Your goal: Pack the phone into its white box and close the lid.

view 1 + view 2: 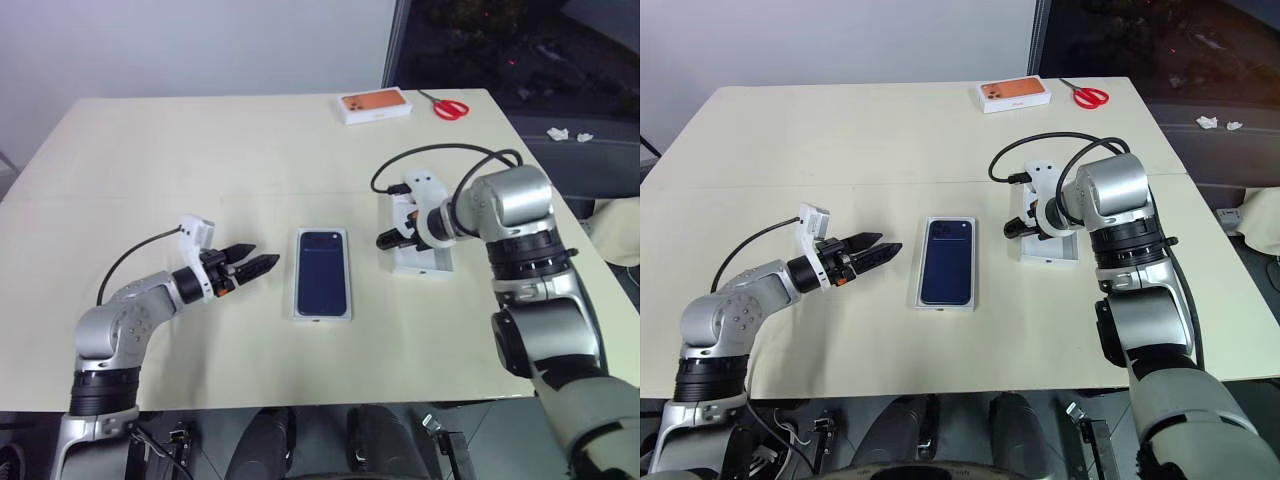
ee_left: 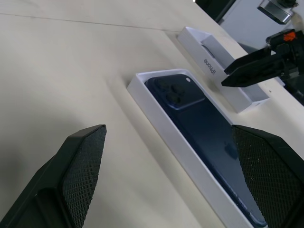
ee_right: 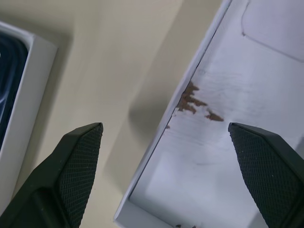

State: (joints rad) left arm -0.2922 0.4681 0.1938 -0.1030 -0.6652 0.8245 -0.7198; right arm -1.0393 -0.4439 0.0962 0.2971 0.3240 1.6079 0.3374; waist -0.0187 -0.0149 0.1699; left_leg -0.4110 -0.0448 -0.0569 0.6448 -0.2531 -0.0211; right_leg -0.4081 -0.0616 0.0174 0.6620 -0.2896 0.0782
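While I lean over the big pale cream table (image 1: pixel 150 150), a white wall stands behind it and a dark window sits at the far right.

On my left, my left gripper (image 1: pixel 262 262) hangs just above the table with its two black fingers (image 1: pixel 238 251) spread wide, holding nothing and touching nothing. That arm is bent low and its fingers point almost flat toward the middle.

Just beside those fingertips lies the shallow white cardboard box (image 1: pixel 322 316). The slim dark blue phone (image 1: pixel 322 273) lies inside it, back side up, with its camera bumps at the far end.

Next to the right is the white lid (image 1: pixel 440 262), lying open side up with its plain white inside showing. My right gripper (image 1: pixel 385 240) hangs over the lid's near-left edge, fingers (image 3: pixel 78 166) spread wide, gripping nothing. That wrist is bent so the fingers point steeply down and toward my left.

Far back on the table sit a small white box with an orange top (image 1: pixel 375 105) and red scissors (image 1: pixel 450 107).
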